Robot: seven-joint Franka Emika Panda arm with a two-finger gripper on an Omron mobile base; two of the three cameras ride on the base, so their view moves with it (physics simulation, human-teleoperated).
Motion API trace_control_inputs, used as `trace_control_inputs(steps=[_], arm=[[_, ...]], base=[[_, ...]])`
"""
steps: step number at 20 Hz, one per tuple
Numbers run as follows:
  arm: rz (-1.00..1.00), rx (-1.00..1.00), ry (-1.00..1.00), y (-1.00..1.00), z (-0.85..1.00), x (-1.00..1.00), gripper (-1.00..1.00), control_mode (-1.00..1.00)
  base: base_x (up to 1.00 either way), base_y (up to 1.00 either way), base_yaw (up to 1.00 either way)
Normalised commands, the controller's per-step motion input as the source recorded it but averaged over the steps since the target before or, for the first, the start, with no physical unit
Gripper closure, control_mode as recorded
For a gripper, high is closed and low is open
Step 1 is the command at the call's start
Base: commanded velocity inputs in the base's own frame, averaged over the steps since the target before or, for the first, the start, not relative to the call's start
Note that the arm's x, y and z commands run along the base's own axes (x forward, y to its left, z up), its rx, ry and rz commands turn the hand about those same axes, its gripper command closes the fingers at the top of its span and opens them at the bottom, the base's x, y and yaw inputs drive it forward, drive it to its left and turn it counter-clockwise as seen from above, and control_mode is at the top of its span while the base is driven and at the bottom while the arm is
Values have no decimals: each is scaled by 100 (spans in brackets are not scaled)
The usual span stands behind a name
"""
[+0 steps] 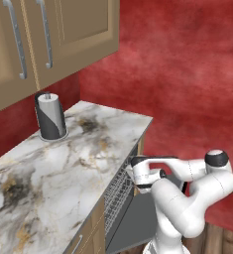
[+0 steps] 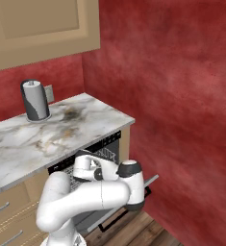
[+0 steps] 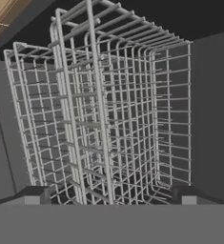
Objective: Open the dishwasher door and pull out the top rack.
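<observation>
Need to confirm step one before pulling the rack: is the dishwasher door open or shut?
Open. The dishwasher door hangs swung down from the cabinet front, and the top rack shows in the exposed cavity under the counter.

The dishwasher door [image 2: 129, 202] hangs open below the counter [image 1: 63, 163], at the counter's right end. The top rack [image 3: 104, 119] sits in the opening under the counter edge, straight ahead of my tool [image 3: 111, 200]. A paper towel roll [image 1: 51, 116] stands at the counter's far left, below the wall cabinets [image 1: 43, 39].

Wire top rack [image 3: 104, 119] before claw [image 3: 112, 196]
</observation>
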Motion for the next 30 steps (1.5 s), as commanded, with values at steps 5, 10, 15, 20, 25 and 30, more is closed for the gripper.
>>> trace_control_inputs(steps=[5, 10, 15, 20, 25, 30], arm=[[2, 0, -2, 1, -9, 13, -100, -100], [0, 0, 0, 2, -25, 27, -100, -100], [0, 0, 0, 1, -35, 32, -100, -100], [0, 0, 0, 5, -32, 34, -100, -100], [0, 0, 0, 12, -21, 36, -100, -100], [0, 0, 1, 8, -31, 36, -100, -100]], base=[[0, 0, 0], [0, 0, 0], [0, 0, 0], [0, 0, 0], [0, 0, 0], [0, 0, 0]])
